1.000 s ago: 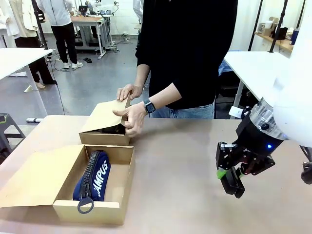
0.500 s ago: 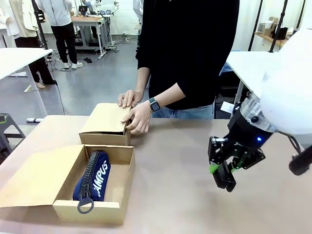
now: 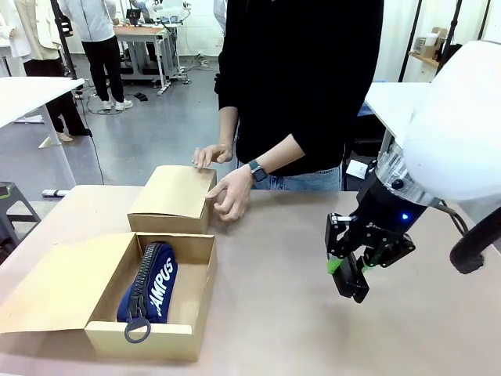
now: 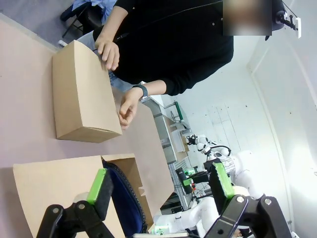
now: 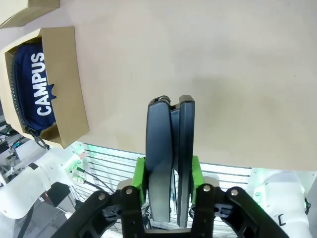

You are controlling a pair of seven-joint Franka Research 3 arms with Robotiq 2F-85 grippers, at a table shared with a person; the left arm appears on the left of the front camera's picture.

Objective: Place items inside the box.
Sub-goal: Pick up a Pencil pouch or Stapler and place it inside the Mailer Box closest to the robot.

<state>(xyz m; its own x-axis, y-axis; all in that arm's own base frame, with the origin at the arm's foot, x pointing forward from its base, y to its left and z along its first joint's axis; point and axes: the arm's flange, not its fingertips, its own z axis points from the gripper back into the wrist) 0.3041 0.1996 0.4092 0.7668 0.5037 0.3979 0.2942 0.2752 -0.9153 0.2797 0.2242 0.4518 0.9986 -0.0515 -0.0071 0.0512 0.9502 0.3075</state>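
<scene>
Right hand (image 3: 343, 272) above bare desk (image 3: 274, 313), clamped on black stapler (image 5: 170, 139); left hand (image 4: 160, 183) spread wide, nothing between pads, off to the side of open box (image 3: 149, 335); navy "CAMPUS" pouch (image 3: 153, 280) lies inside open box; person's fingers (image 3: 228, 200) touch closed box (image 3: 174, 192) just behind it.

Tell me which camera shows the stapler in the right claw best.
The right wrist view: the black stapler stands large in mid-frame, clamped between the right claw's green pads. The front view shows a small dark shape in that claw. The left wrist view has that arm far off, too small to tell the stapler.
</scene>
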